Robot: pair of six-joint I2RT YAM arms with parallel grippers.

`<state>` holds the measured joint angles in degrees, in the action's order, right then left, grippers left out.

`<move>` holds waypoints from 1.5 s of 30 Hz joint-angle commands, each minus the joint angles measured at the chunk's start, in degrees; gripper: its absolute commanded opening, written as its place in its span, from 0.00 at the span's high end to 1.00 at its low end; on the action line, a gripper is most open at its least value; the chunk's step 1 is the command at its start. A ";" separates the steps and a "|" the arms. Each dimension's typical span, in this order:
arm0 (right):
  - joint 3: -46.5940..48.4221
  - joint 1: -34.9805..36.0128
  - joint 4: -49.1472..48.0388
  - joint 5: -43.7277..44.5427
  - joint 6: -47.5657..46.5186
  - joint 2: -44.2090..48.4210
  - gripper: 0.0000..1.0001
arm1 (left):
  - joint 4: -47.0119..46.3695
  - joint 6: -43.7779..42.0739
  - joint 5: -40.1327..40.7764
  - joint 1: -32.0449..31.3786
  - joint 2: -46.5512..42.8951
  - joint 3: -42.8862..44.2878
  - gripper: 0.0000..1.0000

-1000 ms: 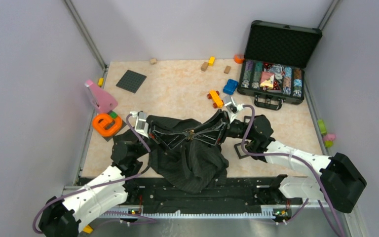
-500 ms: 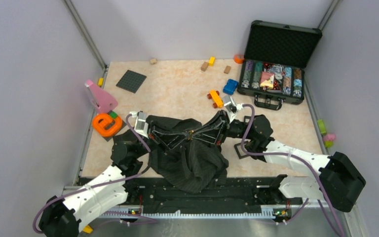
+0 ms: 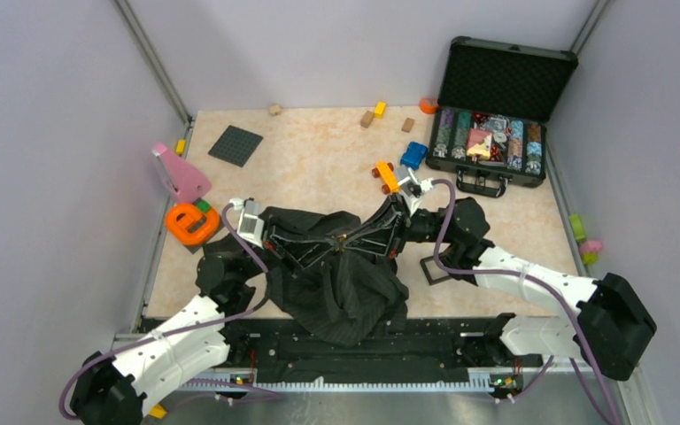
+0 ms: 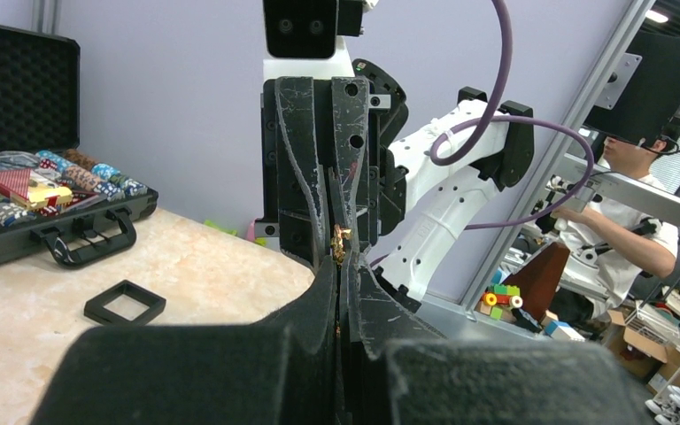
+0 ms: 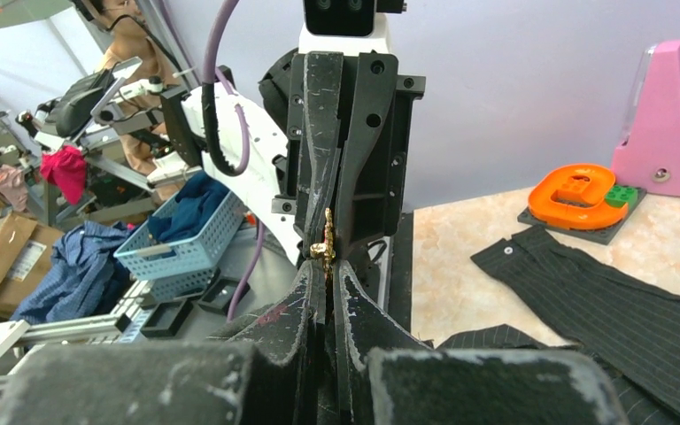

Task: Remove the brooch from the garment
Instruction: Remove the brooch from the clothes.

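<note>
The left pincer (image 3: 331, 240) and the right pincer (image 3: 355, 235) are meeting tip to tip above the garment (image 3: 345, 297), which is lying crumpled toward the 6 o'clock edge of the bench (image 3: 319, 159). Both are standing fully closed, the left reaching in from 9 o'clock and the right from 2 o'clock. The brooch (image 4: 340, 241) is sitting exactly where the tips are touching (I cannot tell which pincer is actually gripping it), with dark cloth hanging just below.

The beige table (image 3: 319, 168) carries the garment (image 3: 341, 292), an open case (image 3: 496, 133), a black plate (image 3: 235, 145) and scattered blocks (image 3: 413, 156).
</note>
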<state>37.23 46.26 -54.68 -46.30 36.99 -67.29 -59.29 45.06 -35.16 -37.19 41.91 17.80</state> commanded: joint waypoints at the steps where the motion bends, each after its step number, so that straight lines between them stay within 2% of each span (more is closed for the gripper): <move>1: 3.76 0.75 4.54 -0.38 -2.16 -0.66 0.99 | 2.97 -0.71 -4.74 -0.92 1.07 3.08 1.00; 12: 3.73 0.77 5.91 -2.05 -4.42 0.40 0.92 | 6.13 -2.70 -0.99 -0.92 -1.08 2.67 1.00; 37: 4.95 0.77 9.38 -4.13 -6.06 0.81 0.86 | 9.13 -2.79 -3.16 -0.94 2.68 4.52 1.00; 43: 4.78 0.76 11.19 -4.74 -7.66 1.44 0.72 | 14.48 -5.20 0.13 -0.87 1.25 4.83 1.00; 45: 4.70 0.78 11.65 -4.85 -8.07 1.63 0.71 | 15.53 -5.95 0.81 -0.83 0.73 4.73 1.00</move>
<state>39.22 45.98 -42.92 -49.76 30.81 -66.13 -48.97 41.65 -36.34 -37.71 42.65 20.73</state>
